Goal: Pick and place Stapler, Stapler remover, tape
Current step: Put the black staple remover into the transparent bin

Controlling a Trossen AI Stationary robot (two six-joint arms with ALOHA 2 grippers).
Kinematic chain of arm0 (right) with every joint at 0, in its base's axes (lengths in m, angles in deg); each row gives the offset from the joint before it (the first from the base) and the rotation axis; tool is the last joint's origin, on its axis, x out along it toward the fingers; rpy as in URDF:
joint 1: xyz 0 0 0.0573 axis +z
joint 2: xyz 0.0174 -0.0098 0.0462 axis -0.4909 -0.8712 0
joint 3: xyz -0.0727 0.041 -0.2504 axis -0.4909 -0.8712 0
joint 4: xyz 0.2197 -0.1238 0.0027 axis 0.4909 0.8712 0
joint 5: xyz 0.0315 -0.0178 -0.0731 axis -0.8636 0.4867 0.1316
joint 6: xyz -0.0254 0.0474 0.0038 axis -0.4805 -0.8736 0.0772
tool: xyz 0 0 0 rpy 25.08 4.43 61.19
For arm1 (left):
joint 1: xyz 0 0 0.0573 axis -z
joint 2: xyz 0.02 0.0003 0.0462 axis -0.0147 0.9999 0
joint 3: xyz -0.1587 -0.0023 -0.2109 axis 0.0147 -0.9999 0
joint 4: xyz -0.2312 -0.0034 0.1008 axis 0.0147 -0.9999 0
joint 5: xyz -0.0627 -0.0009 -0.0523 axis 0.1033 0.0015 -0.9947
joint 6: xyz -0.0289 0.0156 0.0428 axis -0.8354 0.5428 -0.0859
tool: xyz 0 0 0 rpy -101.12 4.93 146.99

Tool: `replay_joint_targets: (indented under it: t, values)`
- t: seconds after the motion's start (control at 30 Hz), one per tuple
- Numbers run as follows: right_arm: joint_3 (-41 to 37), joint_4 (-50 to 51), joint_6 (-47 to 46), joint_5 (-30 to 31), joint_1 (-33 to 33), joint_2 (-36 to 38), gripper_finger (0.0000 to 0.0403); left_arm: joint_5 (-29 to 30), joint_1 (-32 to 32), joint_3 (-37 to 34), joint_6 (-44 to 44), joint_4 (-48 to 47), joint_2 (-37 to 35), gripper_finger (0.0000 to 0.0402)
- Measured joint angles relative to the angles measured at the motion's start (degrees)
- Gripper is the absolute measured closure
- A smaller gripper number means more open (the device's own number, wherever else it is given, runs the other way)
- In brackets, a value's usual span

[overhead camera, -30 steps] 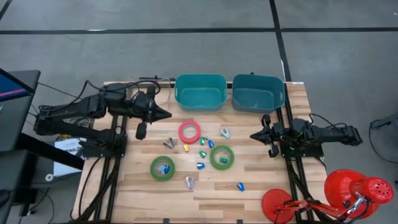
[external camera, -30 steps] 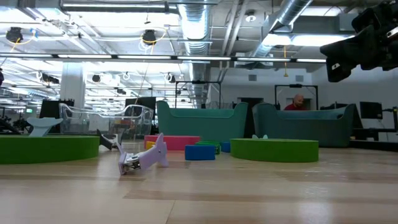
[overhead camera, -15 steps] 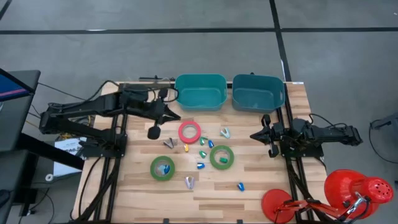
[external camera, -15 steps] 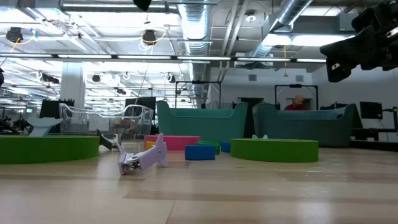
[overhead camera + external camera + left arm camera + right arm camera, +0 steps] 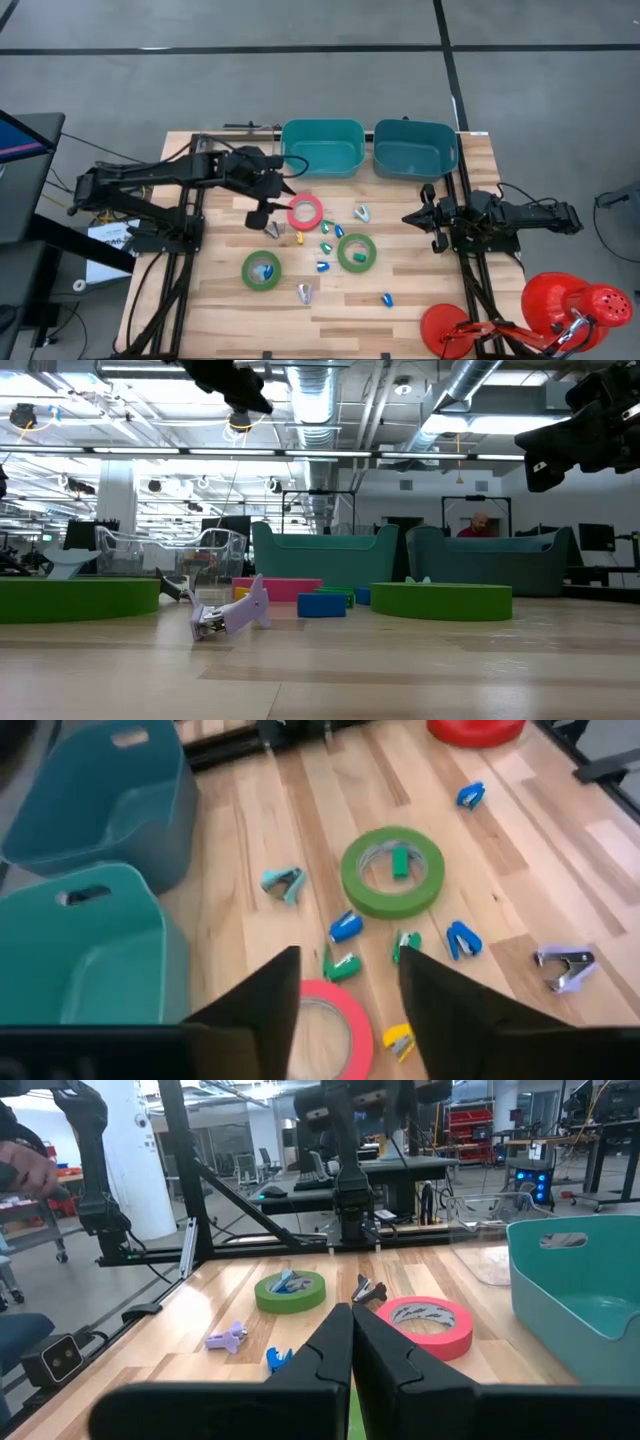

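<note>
Here, left gripper (image 5: 281, 200) hangs above table (image 5: 420, 300), just beside pink-red tape roll (image 5: 305, 211), fingers (image 5: 270, 1005) parted, holding nothing. Right gripper (image 5: 412, 217) waits at table's right edge, fingers pressed shut, empty. Two green tape rolls (image 5: 261, 270) (image 5: 357, 252) lie flat nearer front. Two teal bins (image 5: 322, 147) stand along far edge.

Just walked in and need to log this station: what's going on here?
The left end effector hangs open beside the pink-red tape roll, apparently lining up to grab it, holding nothing yet. The right end effector waits shut at the table's right. Two green tape rolls lie on the table, and both teal bins look empty.
</note>
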Motion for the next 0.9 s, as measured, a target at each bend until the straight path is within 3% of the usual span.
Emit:
replay_joint_targets:
  t: [0.17, 0.33, 0.47, 0.67, 0.9]
  values:
    - [0.00, -0.03, 0.00, -0.01, 0.02, -0.01, 0.0403, 0.00, 0.23, -1.85, -0.13, -0.54, 0.76, 0.0178]
    - [0.01, -0.03, 0.00, 0.00, 0.01, 0.00, 0.0403, 0.00, 0.44, -4.97, -0.13, -0.52, 0.81, 0.0153]
    - [0.01, -0.05, 0.00, 0.00, 0.00, -0.01, 0.0403, 1.07, 0.44, -7.82, -0.13, -0.60, 0.81, 0.0151]
    - [0.00, -0.06, 0.00, -0.01, 0.00, -0.01, 0.0403, 7.67, 0.44, -11.62, 2.04, -0.61, 0.81, 0.0158]
    - [0.01, -0.07, 0.00, 0.00, 0.00, -0.01, 0.0403, 7.77, 0.72, -14.30, 6.26, -0.62, 2.05, 0.0160]
